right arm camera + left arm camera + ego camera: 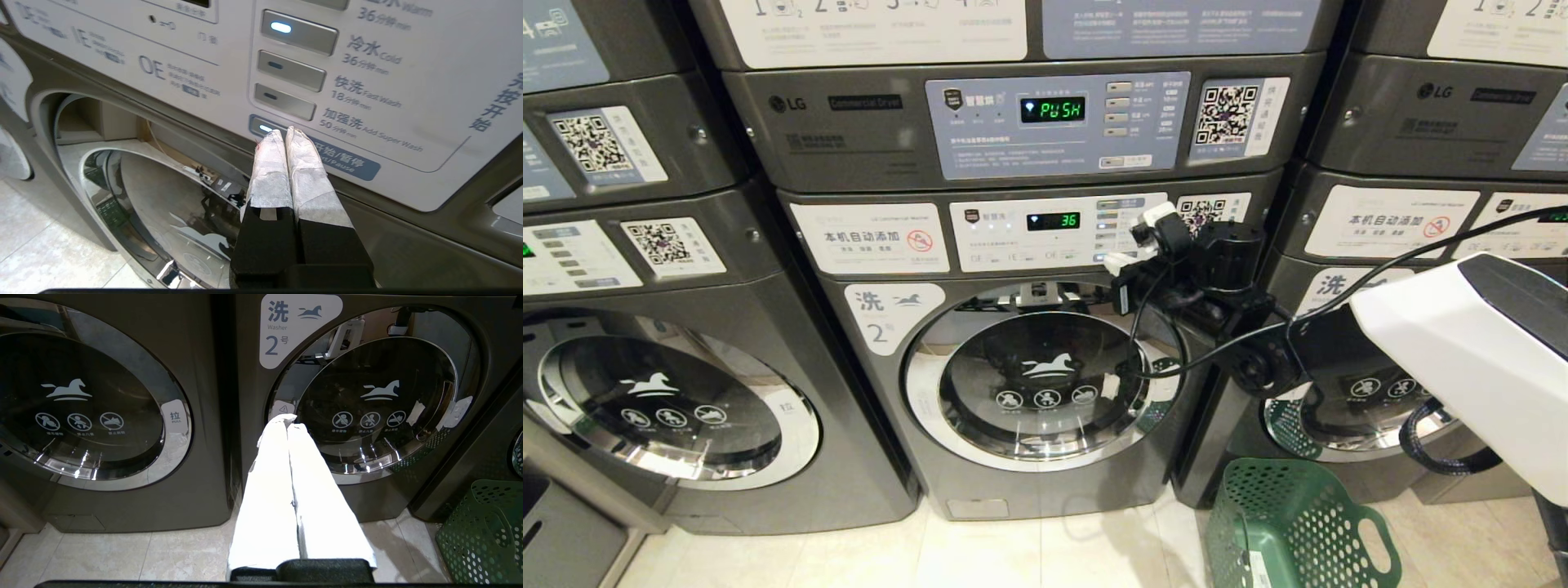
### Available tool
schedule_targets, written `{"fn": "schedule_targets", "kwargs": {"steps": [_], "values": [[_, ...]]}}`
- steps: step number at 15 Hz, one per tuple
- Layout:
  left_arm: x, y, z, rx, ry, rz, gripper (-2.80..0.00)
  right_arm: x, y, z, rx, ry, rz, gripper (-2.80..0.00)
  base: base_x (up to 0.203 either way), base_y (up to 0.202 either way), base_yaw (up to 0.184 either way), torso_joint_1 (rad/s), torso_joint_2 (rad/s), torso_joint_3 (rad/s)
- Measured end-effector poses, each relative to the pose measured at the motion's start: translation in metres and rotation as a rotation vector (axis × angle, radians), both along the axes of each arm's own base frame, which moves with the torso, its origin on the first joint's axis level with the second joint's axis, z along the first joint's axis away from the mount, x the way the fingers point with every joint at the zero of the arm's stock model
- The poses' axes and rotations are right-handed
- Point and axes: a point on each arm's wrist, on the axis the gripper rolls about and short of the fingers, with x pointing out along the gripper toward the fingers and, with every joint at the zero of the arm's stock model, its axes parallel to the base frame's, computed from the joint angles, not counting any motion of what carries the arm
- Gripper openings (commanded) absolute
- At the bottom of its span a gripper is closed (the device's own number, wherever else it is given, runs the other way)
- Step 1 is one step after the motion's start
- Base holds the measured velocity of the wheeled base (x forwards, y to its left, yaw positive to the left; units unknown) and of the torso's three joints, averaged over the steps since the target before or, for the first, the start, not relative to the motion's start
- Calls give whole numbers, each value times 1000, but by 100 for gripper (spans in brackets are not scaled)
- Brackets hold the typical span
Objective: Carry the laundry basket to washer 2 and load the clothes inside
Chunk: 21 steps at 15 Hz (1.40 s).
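Now: right gripper (286, 131) closed, empty, tips at start button (261, 127) on washer 2 (1021, 392) panel; door closed; left gripper (288, 418) closed, empty.

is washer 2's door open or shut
Shut: washer 2 has its round glass door lying flat in the chrome ring, no gap. Its display is lit.

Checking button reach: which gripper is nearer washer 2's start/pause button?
Right. The right gripper has its shut fingers at the start/pause button on washer 2. The left gripper hangs lower, before the door glass.
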Motion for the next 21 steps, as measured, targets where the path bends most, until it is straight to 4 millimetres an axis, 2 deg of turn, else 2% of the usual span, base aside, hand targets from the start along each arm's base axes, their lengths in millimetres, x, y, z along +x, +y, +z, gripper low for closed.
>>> {"fn": "schedule_targets", "kwargs": {"steps": [11,21], "values": [[0,0,0,0,0,0,-280,8,2,-2,4,-1,-36,-280,0,0,0,0,0,0],[0,0,0,0,0,0,-280,-5,-6,-2,-8,35,-60,-280,0,0,0,0,0,0]]}}
